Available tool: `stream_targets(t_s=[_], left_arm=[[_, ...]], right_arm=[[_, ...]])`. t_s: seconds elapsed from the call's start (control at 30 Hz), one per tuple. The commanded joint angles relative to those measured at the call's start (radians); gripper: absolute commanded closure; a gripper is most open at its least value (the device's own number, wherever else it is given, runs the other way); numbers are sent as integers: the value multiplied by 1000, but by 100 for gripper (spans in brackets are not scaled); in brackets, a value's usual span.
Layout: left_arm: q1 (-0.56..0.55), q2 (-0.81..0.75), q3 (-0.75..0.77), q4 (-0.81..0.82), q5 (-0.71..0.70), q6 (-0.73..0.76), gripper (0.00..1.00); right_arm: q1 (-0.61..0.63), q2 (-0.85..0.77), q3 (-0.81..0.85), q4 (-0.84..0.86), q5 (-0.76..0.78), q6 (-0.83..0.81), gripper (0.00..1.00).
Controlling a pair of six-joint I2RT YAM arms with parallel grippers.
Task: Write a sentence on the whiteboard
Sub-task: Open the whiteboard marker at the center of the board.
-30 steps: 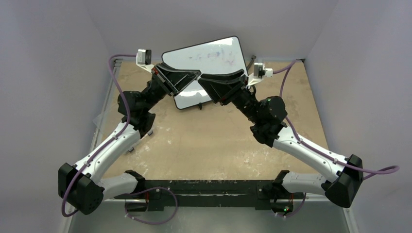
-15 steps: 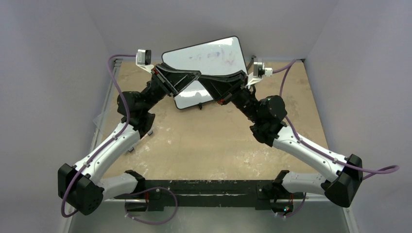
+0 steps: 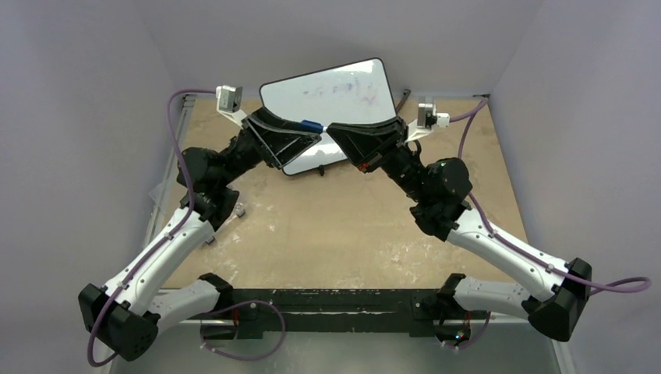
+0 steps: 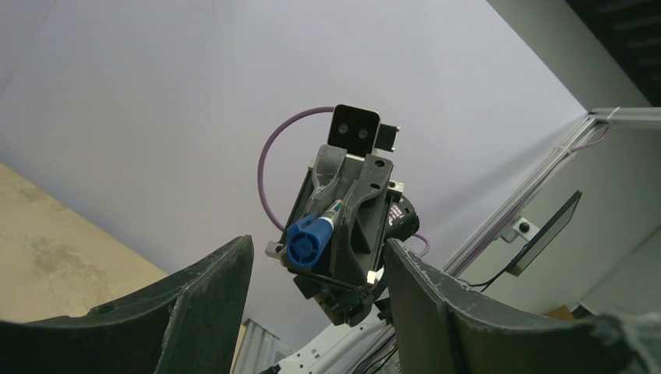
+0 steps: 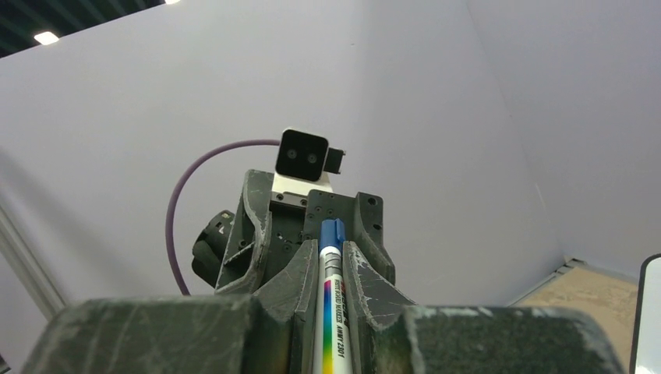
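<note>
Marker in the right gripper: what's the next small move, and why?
Probably back the left gripper off the marker: its jaws stand open at the blue end, and the right gripper, shut on the barrel, can carry it to the whiteboard.

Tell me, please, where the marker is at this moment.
The marker is clamped in the right gripper, at centre-back of the top view in front of the whiteboard, its blue end facing the open left gripper.

Plain pale lilac walls [image 3: 78, 93] enclose a scuffed tan tabletop [image 3: 335, 226]
</note>
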Motion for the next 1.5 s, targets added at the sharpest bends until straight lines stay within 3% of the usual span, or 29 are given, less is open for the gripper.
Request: stream_targets(t_s=[0.0, 0.23, 0.37, 0.57, 0.63, 0.87, 0.93, 1.1, 1.17, 1.23, 1.33, 1.47], left_arm=[[3, -54, 62, -117, 30, 133, 40], [3, -59, 61, -124, 14, 148, 43], [5, -36, 73, -94, 22, 132, 53], [4, -25, 85, -81, 4, 130, 56], [4, -25, 86, -76, 2, 130, 67], [4, -29, 87, -69, 8, 127, 83], [5, -34, 80, -69, 7, 128, 82], [14, -50, 66, -72, 8, 128, 65], [16, -51, 65, -70, 9, 126, 65], [17, -51, 65, -66, 9, 122, 74], [16, -51, 65, -61, 14, 119, 98], [17, -55, 57, -62, 36, 124, 100]], right_arm=[[2, -56, -10, -28, 33, -23, 100], [2, -61, -16, -41, 22, -15, 100], [2, -51, -19, -38, 11, -8, 100], [2, -34, -3, -62, -17, -3, 100], [2, -33, 0, -71, -19, -3, 100], [2, -39, -9, -74, -23, 2, 100], [2, -41, -14, -75, -23, 3, 100], [2, -54, -29, -75, -19, 6, 100], [2, -57, -33, -74, -19, 5, 100], [2, -59, -34, -75, -19, 5, 100], [2, -66, -40, -76, -17, 6, 100], [2, -72, -48, -73, -12, 14, 100]])
